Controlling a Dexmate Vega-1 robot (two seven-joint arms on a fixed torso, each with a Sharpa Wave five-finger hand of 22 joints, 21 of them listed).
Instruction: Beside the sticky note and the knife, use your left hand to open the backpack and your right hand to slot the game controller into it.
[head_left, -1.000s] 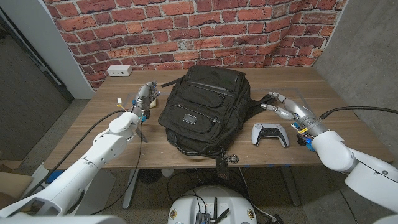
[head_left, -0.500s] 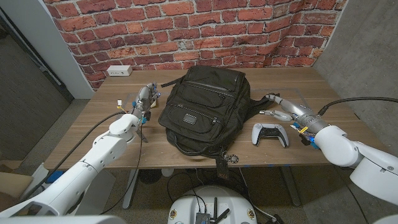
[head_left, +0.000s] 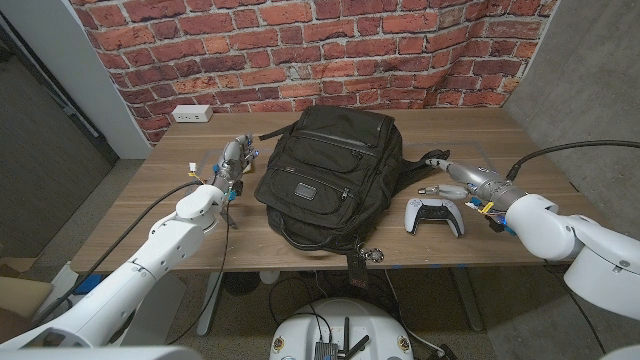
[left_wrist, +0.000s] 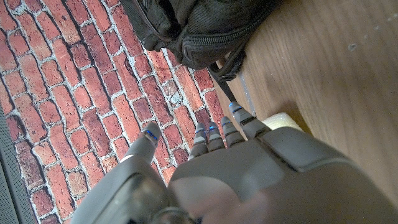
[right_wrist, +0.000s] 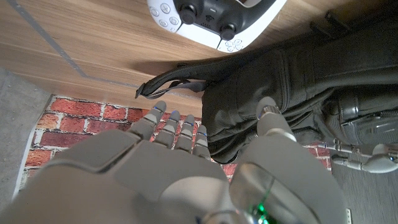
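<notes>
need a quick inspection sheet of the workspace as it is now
surface: wooden table, bare wood along the front edge
job's things: black backpack lies in the middle, zips look closed; white game controller lies on the table to its right, untouched
clutter: a pale yellow pad, likely the sticky note, sits by the left hand; knife: nothing seen
hands: left hand beside the backpack, fingers apart, holding nothing; right hand above the controller, fingers spread, holding nothing
cables: black cables run along both forearms
surroundings: brick wall behind; white power strip at the far left corner
</notes>
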